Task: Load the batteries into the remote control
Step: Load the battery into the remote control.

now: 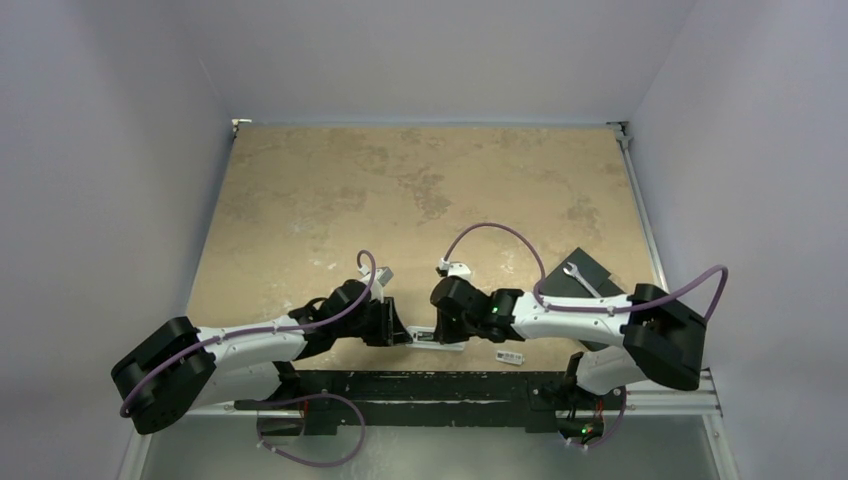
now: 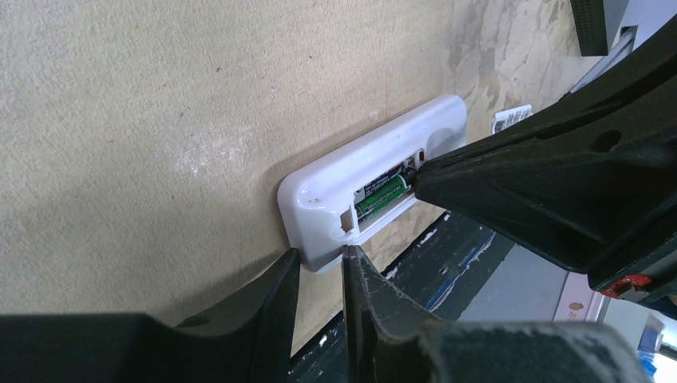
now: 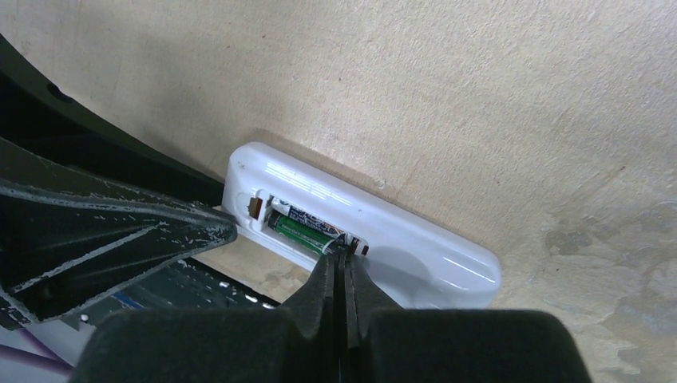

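remote (image 3: 415,247) lies back up at near edge of table (image 1: 400,190), bay open. both batteries (image 3: 307,231) seem inside. your right claw (image 3: 342,257) is clenched, empty, tips pressing green cell end, probably seating it. your left claw (image 2: 321,255) grasps remote end. white cover (image 1: 510,356) not yet on. battery labels too small to read.

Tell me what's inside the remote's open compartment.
In the remote lies a green-labelled battery. Beside it is a blue-and-white printed shape, maybe a second one. The shut right hand covers one end, so what is there cannot be seen.
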